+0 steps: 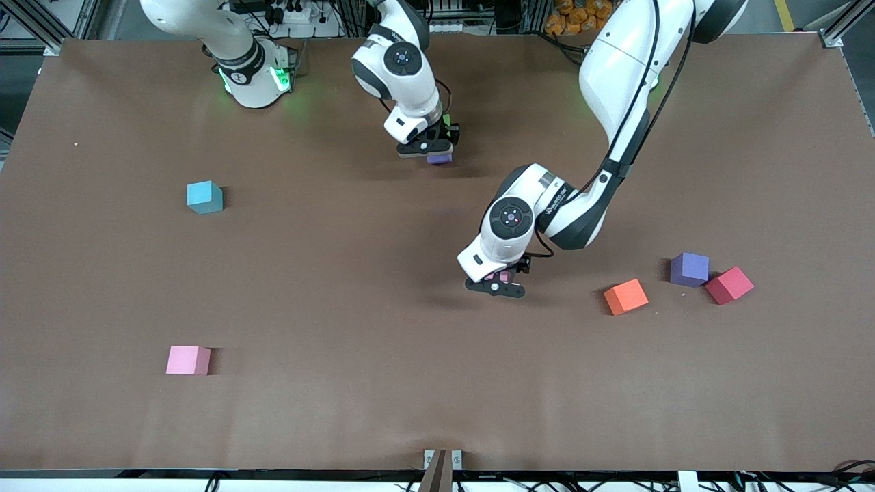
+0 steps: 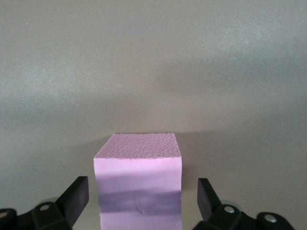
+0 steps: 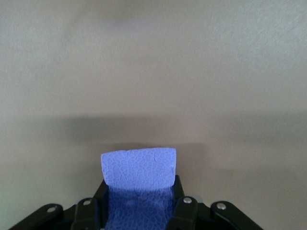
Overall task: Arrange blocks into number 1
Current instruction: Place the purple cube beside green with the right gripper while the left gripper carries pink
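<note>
Matte brown table [image 1: 342,307]: right gripper [image 1: 432,149] pinches pebbled purple cube [image 3: 139,179]; left gripper [image 1: 497,282], fingers spread, straddles pink cube [image 2: 139,187].

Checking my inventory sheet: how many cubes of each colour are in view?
Pink cubes: 2
Purple: 2, the held purple cube and the loose purple cube
Orange cube: 1
Light blue cube: 1
Crimson red cube: 1
Total: 7
</note>
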`<control>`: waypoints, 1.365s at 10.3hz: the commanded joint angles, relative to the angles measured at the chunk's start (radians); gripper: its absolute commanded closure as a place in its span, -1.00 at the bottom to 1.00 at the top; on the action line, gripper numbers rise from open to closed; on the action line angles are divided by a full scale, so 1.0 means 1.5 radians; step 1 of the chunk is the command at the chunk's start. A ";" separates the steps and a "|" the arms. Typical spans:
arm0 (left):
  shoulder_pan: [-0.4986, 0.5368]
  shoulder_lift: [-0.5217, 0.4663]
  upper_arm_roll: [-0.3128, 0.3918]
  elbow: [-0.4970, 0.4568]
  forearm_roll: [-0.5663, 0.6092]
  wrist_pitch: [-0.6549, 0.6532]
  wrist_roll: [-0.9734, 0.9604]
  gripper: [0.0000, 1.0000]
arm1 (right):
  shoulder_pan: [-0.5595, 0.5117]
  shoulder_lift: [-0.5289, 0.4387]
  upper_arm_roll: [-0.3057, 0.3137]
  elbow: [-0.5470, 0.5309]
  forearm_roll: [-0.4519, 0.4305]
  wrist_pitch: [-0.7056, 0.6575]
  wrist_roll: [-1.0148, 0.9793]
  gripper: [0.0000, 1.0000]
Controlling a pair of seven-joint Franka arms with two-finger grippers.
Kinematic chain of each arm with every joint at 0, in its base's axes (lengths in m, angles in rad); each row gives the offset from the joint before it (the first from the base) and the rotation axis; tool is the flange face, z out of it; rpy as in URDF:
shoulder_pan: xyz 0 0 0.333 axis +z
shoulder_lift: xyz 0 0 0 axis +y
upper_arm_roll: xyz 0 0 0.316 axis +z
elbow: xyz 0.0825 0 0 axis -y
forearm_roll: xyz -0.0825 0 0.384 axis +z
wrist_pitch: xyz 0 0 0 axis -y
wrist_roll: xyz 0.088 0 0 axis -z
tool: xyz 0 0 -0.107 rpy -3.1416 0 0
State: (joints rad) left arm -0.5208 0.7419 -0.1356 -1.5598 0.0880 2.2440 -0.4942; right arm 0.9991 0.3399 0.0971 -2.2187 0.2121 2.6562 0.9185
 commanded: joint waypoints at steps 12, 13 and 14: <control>0.000 -0.077 -0.039 0.004 -0.054 -0.139 -0.080 1.00 | -0.158 -0.134 0.003 -0.009 -0.127 -0.151 -0.038 -0.92; -0.004 -0.094 -0.041 0.004 -0.084 -0.161 -0.126 1.00 | -0.206 -0.156 0.008 -0.009 -0.128 -0.183 -0.088 -0.92; -0.011 -0.105 -0.042 0.003 -0.122 -0.164 -0.176 1.00 | -0.256 -0.177 0.009 -0.008 -0.127 -0.209 -0.123 -0.92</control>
State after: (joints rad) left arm -0.5284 0.6284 -0.1976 -1.5369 -0.0292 2.0256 -0.6737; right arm 0.7148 0.1428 0.0867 -2.2086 0.0402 2.3945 0.8014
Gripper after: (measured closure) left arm 0.419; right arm 0.035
